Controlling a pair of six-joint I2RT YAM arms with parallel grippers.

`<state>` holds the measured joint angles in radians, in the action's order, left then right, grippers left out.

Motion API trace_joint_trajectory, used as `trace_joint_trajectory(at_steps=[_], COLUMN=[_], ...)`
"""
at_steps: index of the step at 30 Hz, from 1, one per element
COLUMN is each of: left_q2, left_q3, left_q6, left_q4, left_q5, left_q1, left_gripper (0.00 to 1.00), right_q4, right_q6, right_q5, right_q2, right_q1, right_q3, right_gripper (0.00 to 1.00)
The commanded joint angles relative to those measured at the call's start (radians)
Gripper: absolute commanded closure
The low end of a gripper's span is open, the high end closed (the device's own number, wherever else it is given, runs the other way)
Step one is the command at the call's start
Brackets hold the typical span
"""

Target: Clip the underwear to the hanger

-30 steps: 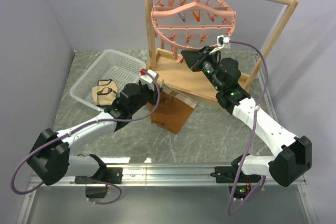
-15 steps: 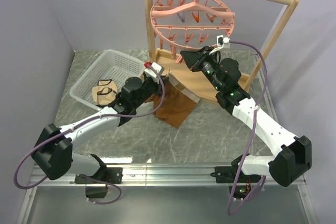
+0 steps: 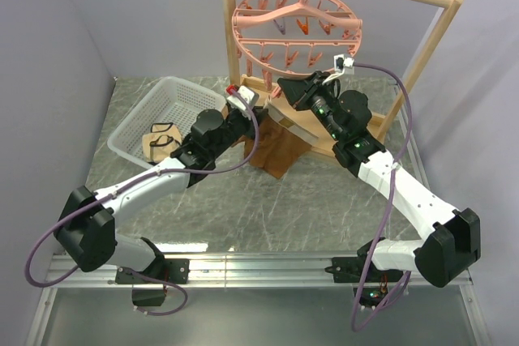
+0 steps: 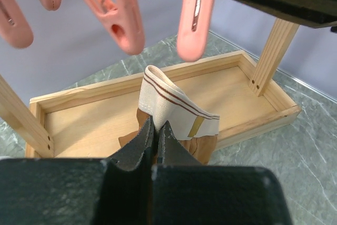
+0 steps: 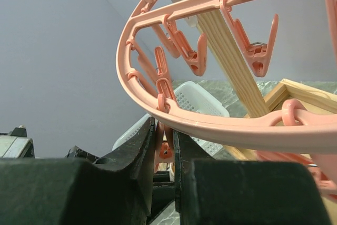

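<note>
The brown underwear [image 3: 278, 149] hangs from my left gripper [image 3: 259, 111], which is shut on its tan striped waistband [image 4: 169, 104] just above the wooden rack base. In the left wrist view the gripper's [image 4: 156, 125] tips pinch the band's folded edge, and pink clips [image 4: 191, 26] dangle close above. The salmon-pink round hanger [image 3: 297, 28] hangs from the rack's top bar. My right gripper [image 3: 280, 87] sits under its near rim, shut on one dangling clip [image 5: 165, 146] below the ring [image 5: 210, 126]. The two grippers are close together.
A white mesh basket [image 3: 162, 107] at the left holds a beige garment with dark trim [image 3: 160, 142]. The wooden rack's posts [image 3: 230, 34] and its tray-like base [image 4: 79, 122] stand right behind both grippers. Grey walls close in on both sides.
My left arm has lifted the underwear off the table and carried it up and right, to the clip held by my right gripper. The right arm has stayed still.
</note>
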<state>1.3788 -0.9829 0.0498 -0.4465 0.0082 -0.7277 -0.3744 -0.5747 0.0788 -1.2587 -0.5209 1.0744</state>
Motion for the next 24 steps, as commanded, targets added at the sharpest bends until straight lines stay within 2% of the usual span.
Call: trace_joint_trajectory(at_steps=[1, 24], left_q2=[0.006, 0.019], left_q3=[-0.068, -0.149], left_q6=[0.021, 0.038], left_q4=[-0.047, -0.024], left_q5=[0.029, 0.012], left_q1=[-0.016, -0.036], left_gripper=[1.0, 1.0], right_q4=[-0.014, -0.014], right_q6=[0.016, 0.055], right_q5=[0.049, 0.016], right_q2=[-0.013, -0.024], right_q1=[-0.004, -0.014], right_q3=[-0.007, -0.002], right_gripper=[1.0, 1.0])
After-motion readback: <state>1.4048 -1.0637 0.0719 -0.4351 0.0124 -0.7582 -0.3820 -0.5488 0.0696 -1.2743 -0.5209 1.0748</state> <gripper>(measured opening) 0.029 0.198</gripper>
